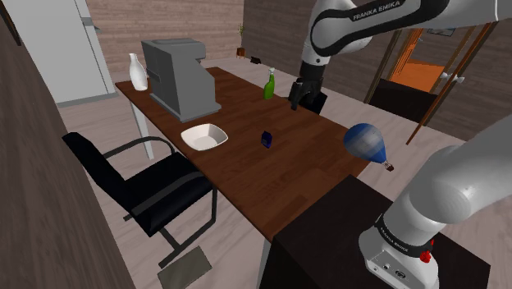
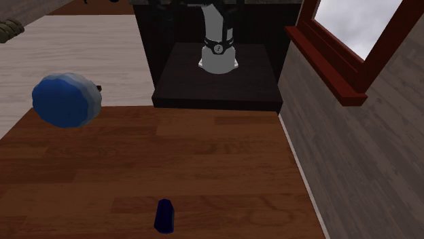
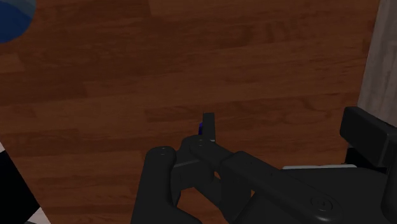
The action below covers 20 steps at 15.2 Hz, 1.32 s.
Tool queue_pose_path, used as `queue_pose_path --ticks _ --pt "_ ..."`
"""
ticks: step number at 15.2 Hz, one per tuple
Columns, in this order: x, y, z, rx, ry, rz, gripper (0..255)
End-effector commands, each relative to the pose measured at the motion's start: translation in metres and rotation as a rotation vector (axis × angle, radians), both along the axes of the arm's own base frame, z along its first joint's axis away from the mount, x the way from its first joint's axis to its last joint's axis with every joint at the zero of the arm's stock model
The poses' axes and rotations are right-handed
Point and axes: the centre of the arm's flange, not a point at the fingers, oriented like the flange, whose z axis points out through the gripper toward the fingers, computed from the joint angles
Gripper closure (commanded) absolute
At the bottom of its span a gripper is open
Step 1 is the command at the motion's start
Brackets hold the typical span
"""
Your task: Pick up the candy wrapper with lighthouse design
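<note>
The candy wrapper (image 1: pixel 267 138) is a small dark-blue packet standing upright near the middle of the brown wooden table (image 1: pixel 279 176). In the second exterior view the wrapper (image 2: pixel 164 215) stands near the bottom edge. My black gripper (image 1: pixel 306 102) hangs above the table, up and to the right of the wrapper in the shoulder view and well clear of it. In the wrist view the gripper (image 3: pixel 286 130) is open with nothing between its fingers, and only a blue sliver of the wrapper (image 3: pixel 200 129) peeks out beside one finger.
A blue and white balloon-shaped object (image 1: pixel 367 143) lies near the stand (image 1: pixel 328 238). A white bowl (image 1: pixel 203 136), a grey machine (image 1: pixel 176 75), a white vase (image 1: pixel 137 71) and a green bottle (image 1: pixel 268 84) stand farther along the table. A black chair (image 1: pixel 139 185) stands beside it.
</note>
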Motion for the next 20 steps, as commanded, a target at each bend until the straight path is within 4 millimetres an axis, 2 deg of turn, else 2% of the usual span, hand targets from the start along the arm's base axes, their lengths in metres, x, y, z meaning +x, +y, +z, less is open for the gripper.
queue_pose_path --ticks 1,20 --pt "0.015 -0.009 -0.019 0.004 -0.001 0.003 0" --pt "0.178 -0.066 -0.203 0.051 0.003 0.031 0"
